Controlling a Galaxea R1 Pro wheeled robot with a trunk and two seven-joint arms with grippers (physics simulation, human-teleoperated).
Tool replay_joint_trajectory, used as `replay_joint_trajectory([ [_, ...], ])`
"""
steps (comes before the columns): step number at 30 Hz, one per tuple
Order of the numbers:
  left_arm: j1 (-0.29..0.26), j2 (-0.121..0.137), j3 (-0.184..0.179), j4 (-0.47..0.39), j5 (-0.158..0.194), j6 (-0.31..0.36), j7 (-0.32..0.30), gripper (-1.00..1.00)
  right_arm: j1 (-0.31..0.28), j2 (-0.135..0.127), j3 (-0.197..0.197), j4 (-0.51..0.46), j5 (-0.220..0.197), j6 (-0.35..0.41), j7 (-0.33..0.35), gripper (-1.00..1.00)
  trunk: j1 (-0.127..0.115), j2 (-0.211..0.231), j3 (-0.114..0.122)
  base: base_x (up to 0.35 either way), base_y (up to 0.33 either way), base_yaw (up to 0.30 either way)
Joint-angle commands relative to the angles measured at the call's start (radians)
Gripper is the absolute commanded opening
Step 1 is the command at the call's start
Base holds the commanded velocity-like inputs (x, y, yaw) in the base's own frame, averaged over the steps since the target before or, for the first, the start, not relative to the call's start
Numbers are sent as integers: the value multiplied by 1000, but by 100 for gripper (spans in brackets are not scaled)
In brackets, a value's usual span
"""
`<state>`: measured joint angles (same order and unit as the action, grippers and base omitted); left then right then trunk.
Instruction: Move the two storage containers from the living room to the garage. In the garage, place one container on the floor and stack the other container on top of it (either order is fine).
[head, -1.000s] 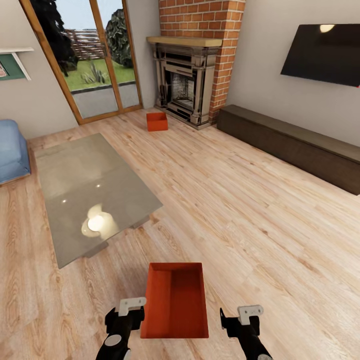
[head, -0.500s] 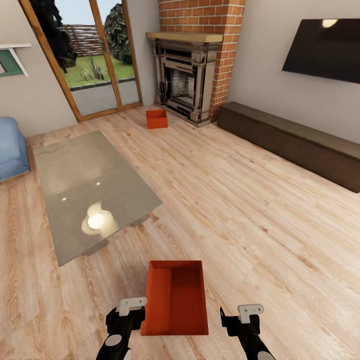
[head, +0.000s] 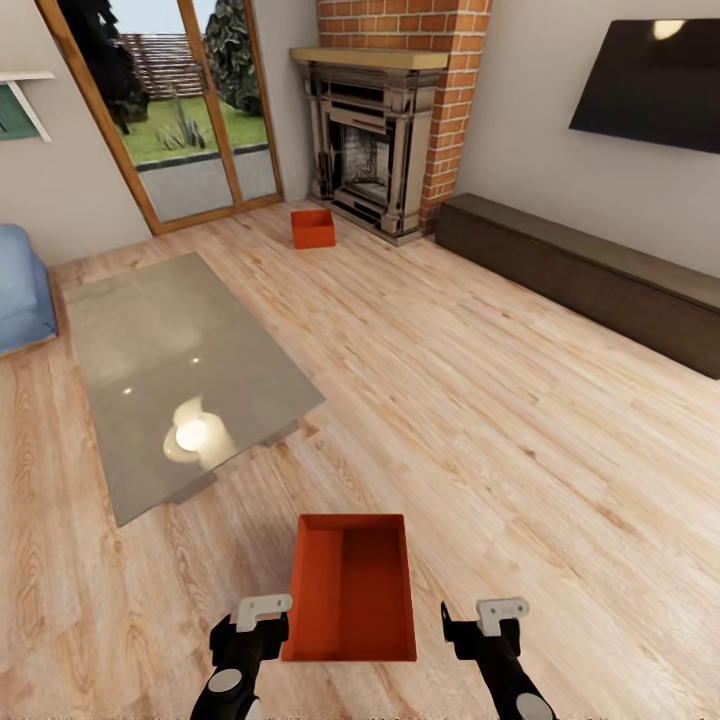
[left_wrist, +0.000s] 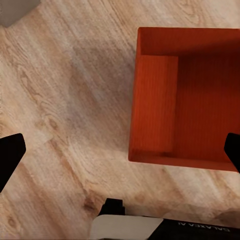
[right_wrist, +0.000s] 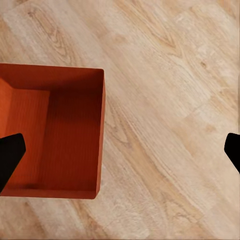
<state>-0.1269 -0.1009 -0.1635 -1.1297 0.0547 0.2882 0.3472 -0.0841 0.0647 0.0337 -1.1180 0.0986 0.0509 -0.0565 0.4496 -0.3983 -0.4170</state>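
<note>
Left gripper (left_wrist: 120, 152) and right gripper (right_wrist: 120, 150) both stand spread wide, empty, flanking the near storage container (head: 349, 587) on the wood-plank floor (head: 480, 400). The second container (head: 313, 228) rests far ahead, near the fireplace (head: 370, 150). A grey coffee table (head: 170, 370) lies between.

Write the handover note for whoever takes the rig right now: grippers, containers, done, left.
Left gripper open, empty, beside the near container's left wall. Right gripper open, empty, apart from its right wall.
Near container sits upright on the wood floor between both arms. Far container sits on the floor by the fireplace.
Done: nothing carried; both are in the living room.
Left: grasp each, take both to the garage, stack them.
</note>
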Motion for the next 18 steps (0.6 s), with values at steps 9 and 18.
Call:
replay_joint_trajectory([
  [9, 0, 2, -3, -1, 2, 6, 9, 100, 0, 0, 0, -47, 6, 6, -7, 100, 0, -2, -16, 0, 0, 0],
  [18, 0, 1, -4, -1, 3, 6, 9, 100, 0, 0, 3, -48, 6, 6, -7, 100, 0, -2, -31, 0, 0, 0],
])
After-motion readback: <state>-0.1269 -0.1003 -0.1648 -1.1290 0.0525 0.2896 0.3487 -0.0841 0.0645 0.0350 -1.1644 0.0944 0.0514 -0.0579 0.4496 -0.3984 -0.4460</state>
